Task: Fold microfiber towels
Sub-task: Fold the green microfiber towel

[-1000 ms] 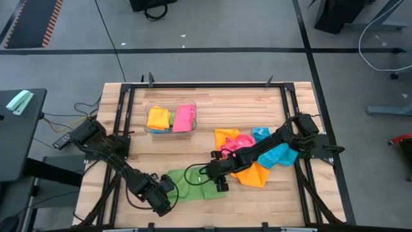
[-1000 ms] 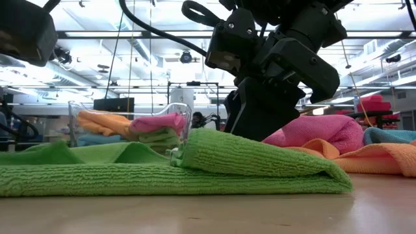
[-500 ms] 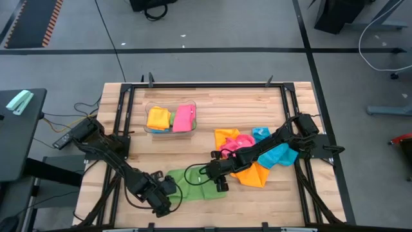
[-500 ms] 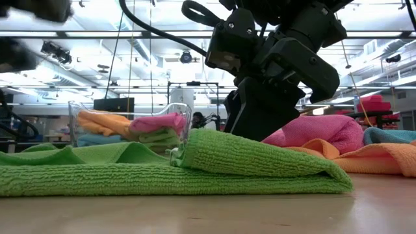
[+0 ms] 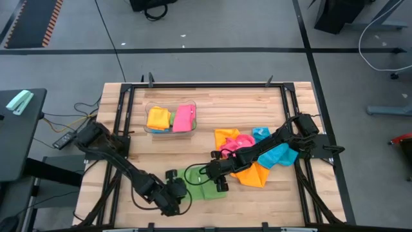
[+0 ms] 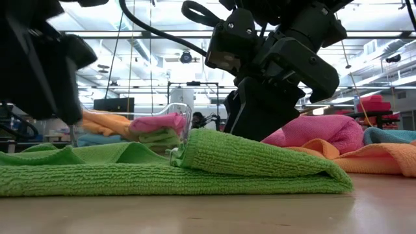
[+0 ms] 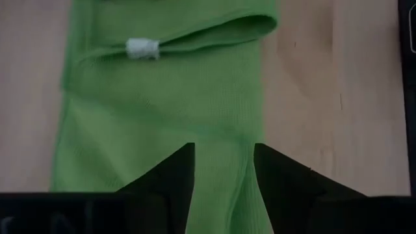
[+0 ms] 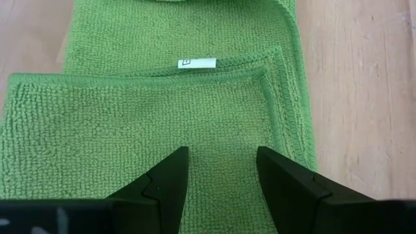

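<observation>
A green microfiber towel point(image 5: 206, 185) lies on the table near its front edge. Its right end is folded over in two layers point(image 8: 149, 110), and a white tag point(image 7: 142, 47) shows on it. My left gripper point(image 7: 223, 172) hangs open above the towel's left part point(image 5: 180, 191), clear of it in the low view point(image 6: 39, 71). My right gripper point(image 8: 222, 172) stands open over the folded right end point(image 5: 212, 175), pointing slantwise down. Its fingertips are hidden behind the fold point(image 6: 260, 156) in the low view. My right gripper stands with open fingers over the green towel's upper folded layer point(image 8: 221, 136), coming slantwise from above. Whether the fingertips rest on the cloth I cannot tell, since the gripper itself and the fold hide them.
A loose heap of pink point(image 5: 235, 143), orange point(image 5: 250, 174) and blue point(image 5: 281, 153) towels lies to the right, under the right arm. A clear bin point(image 5: 145, 127) with folded towels stands at the far left. Bare wood shows along the front edge point(image 6: 260, 214).
My left gripper has gone toward the table's right edge, along the green towel, rising a little and rolling about its own axis. In the low view it has come in as a big dark shape at the left. The towel lies as before.
</observation>
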Action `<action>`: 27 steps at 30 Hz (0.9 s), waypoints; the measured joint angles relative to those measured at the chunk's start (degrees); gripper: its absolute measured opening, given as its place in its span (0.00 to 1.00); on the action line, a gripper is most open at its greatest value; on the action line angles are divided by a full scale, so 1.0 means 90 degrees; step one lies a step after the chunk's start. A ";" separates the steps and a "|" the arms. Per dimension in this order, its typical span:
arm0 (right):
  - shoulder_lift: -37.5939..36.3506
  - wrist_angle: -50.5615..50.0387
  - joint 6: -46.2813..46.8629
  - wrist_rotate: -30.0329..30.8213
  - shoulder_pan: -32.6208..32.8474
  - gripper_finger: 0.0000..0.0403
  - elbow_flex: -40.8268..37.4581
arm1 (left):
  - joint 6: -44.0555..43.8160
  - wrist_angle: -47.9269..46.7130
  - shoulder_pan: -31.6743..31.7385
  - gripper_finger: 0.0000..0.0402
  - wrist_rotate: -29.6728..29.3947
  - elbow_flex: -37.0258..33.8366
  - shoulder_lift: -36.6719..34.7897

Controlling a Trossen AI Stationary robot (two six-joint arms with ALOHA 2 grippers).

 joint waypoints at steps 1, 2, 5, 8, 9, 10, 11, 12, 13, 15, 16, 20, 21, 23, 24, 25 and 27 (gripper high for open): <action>0.0001 0.0000 0.0002 0.0000 0.0000 0.47 0.0000 | 0.0099 0.0141 0.0003 0.42 -0.0011 0.0000 0.0077; 0.0000 0.0000 0.0005 0.0000 0.0000 0.47 0.0000 | 0.0199 0.0271 0.0003 0.42 -0.0021 0.0000 0.0143; 0.0001 0.0000 0.0007 0.0000 0.0000 0.47 0.0000 | 0.0306 0.0571 0.0001 0.42 -0.0035 0.0000 0.0333; 0.0001 0.0000 0.0010 0.0000 0.0000 0.47 0.0000 | 0.0320 0.0647 -0.0003 0.42 -0.0052 0.0006 0.0481; 0.0001 0.0000 0.0010 0.0000 0.0000 0.47 0.0000 | 0.0330 0.0624 0.0001 0.42 -0.0084 0.0007 0.0491; 0.0002 0.0000 0.0010 0.0000 0.0000 0.47 0.0000 | 0.0328 0.0616 0.0001 0.41 -0.0137 0.0008 0.0495; 0.0001 0.0000 0.0012 0.0000 0.0000 0.47 0.0000 | 0.0323 0.0659 0.0001 0.41 -0.0174 0.0015 0.0503; 0.0000 0.0000 0.0012 0.0000 0.0000 0.47 0.0000 | 0.0311 0.0665 0.0001 0.40 -0.0245 0.0017 0.0515; 0.0002 0.0000 0.0012 0.0000 0.0000 0.47 0.0000 | 0.0307 0.0638 0.0001 0.40 -0.0291 0.0017 0.0519; 0.0001 -0.0001 0.0015 0.0000 0.0000 0.47 0.0000 | 0.0304 0.0639 0.0001 0.38 -0.0293 0.0017 0.0538; 0.0000 -0.0002 0.0016 0.0000 0.0000 0.47 0.0000 | 0.0302 0.0651 0.0001 0.37 -0.0293 0.0017 0.0552; 0.0002 -0.0002 0.0007 0.0000 0.0000 0.47 0.0000 | 0.0377 0.0643 -0.0007 0.34 -0.0275 0.0015 0.0569; 0.0001 -0.0002 0.0005 0.0000 0.0000 0.47 0.0000 | 0.0377 0.0643 -0.0009 0.33 -0.0271 0.0015 0.0569; 0.0001 -0.0002 0.0005 0.0000 0.0000 0.47 0.0000 | 0.0377 0.0622 -0.0019 0.31 -0.0268 0.0015 0.0569; 0.0002 -0.0002 0.0005 0.0000 0.0000 0.47 0.0000 | 0.0377 0.0622 -0.0019 0.30 -0.0268 0.0015 0.0569; 0.0002 -0.0002 0.0005 0.0000 0.0000 0.47 0.0000 | 0.0376 0.0615 -0.0019 0.28 -0.0268 0.0016 0.0584; 0.0002 -0.0002 0.0002 0.0000 0.0000 0.47 0.0000 | 0.0375 0.0603 -0.0016 0.25 -0.0250 0.0015 0.0633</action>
